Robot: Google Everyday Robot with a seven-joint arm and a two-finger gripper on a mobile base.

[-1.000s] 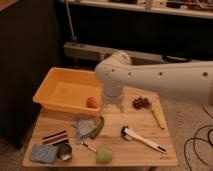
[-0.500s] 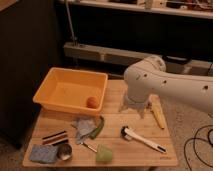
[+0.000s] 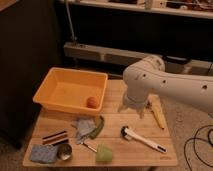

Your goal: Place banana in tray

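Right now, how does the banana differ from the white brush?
The banana is pale yellow, the brush white. The banana points away from us; the brush lies slantwise, nearer the front. The hand hangs open beside the banana, not the brush. Both are slim and lie on the table.

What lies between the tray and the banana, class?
In the camera view, the pincer, open and empty, hangs over the table between the tray and the banana; the dark grapes lie there, mostly hidden behind it.
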